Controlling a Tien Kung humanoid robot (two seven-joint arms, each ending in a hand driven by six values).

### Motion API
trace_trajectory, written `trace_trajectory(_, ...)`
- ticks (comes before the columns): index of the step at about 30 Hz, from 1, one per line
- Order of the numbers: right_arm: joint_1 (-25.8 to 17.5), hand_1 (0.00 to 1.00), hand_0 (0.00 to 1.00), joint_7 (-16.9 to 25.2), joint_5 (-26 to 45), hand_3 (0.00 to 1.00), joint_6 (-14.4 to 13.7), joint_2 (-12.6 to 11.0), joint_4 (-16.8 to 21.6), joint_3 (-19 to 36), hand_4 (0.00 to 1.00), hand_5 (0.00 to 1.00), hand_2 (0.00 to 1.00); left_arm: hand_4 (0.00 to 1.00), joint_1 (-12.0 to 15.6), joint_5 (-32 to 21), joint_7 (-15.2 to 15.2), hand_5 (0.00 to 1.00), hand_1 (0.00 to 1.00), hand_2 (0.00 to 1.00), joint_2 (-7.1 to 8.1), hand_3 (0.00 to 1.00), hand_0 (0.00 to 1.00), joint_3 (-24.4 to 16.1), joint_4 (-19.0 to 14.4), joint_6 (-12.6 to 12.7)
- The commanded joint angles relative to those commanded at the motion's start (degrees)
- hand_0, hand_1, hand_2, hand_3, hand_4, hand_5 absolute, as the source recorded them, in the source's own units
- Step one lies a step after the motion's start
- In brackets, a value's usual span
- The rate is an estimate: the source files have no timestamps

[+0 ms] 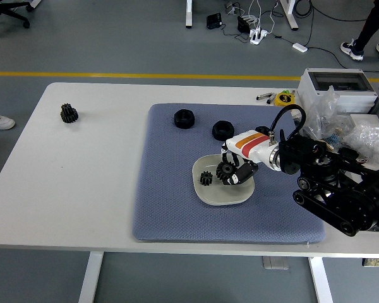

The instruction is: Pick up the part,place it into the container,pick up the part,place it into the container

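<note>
A white bowl (225, 197) sits on the blue-grey mat (170, 196) right of the table's middle. One black gear (206, 178) lies inside it on the left. My right hand (232, 172) reaches in from the right over the bowl, its white and orange back facing up. Its fingers are curled around a second black gear (225, 170), held just above the bowl's floor. Another black gear (69, 113) stands alone on the bare table at the far left. The left arm does not show.
Two black ring nuts (184, 118) (222, 130) lie on the mat behind the bowl, and a third (261, 130) is partly hidden by my wrist. A grey box (336, 88) and plastic bags (366, 136) crowd the right end.
</note>
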Motion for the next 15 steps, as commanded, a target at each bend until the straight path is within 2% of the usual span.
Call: trace_trajectory(15,0.3,0.276,0.054,-0.3,-0.2,0.457,0.4,1.0,0.7,-0.7,0.808,0.406,0.400,0.594,-0.1,-0.1,0.0,0.489,0.646,0.621,-0.02,0.554,0.652,0.1,0.0,0.0)
